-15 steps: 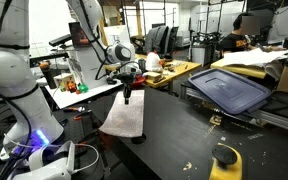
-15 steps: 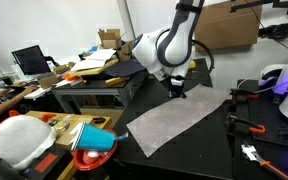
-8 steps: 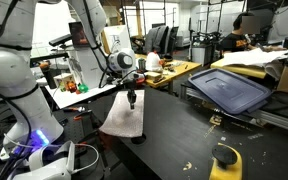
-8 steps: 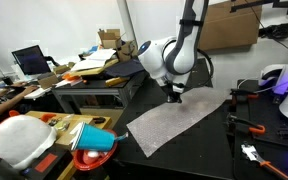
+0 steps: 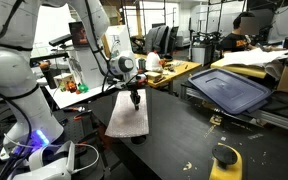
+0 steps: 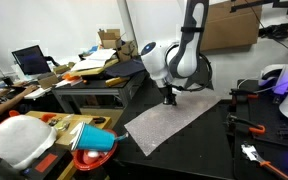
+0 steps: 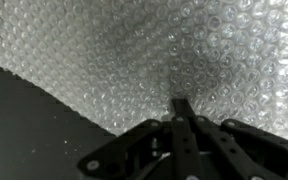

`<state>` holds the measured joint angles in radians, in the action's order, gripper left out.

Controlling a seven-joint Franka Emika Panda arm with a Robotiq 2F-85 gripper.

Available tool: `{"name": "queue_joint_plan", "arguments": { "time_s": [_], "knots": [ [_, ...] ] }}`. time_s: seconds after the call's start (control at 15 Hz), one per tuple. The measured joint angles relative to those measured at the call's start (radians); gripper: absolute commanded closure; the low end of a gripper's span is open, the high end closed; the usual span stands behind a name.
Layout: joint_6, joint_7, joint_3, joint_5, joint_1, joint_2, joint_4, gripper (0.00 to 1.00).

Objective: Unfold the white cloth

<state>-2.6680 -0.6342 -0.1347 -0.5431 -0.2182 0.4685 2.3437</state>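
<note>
The white cloth (image 5: pixel 127 120) lies flat on the black table (image 5: pixel 189 130), near its edge, in both exterior views (image 6: pixel 169 125). It has a bubbled texture and fills the upper part of the wrist view (image 7: pixel 104 50). My gripper (image 5: pixel 135 103) points steeply down at the cloth's far part (image 6: pixel 168 100). In the wrist view the fingers (image 7: pixel 181 103) are closed together, with their tips on the cloth. A pinched fold does not show, but the cloth shifts with the gripper.
A blue bin lid (image 5: pixel 229 90) and a yellow object (image 5: pixel 225 158) sit to the right in exterior view 1. A white robot body (image 5: pixel 14 90) stands beside the table. A red bowl, a blue cup, a white helmet (image 6: pixel 19 140) and hand tools (image 6: pixel 249 125) lie near the table.
My gripper has moved a little along the table and lower, and the cloth has slid with it in the same direction.
</note>
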Motion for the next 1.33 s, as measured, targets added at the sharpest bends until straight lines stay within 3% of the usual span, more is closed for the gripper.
{"name": "queue_joint_plan", "arguments": {
  "time_s": [0.33,0.67,1.33],
  "knots": [
    [-0.153,0.064,-0.076,-0.116,-0.026,0.021,0.000,1.00],
    [-0.277,0.147,-0.101,-0.244,-0.011,0.043,-0.011,1.00],
    [-0.337,0.323,-0.102,-0.360,0.042,0.132,-0.153,1.00]
  ]
}}
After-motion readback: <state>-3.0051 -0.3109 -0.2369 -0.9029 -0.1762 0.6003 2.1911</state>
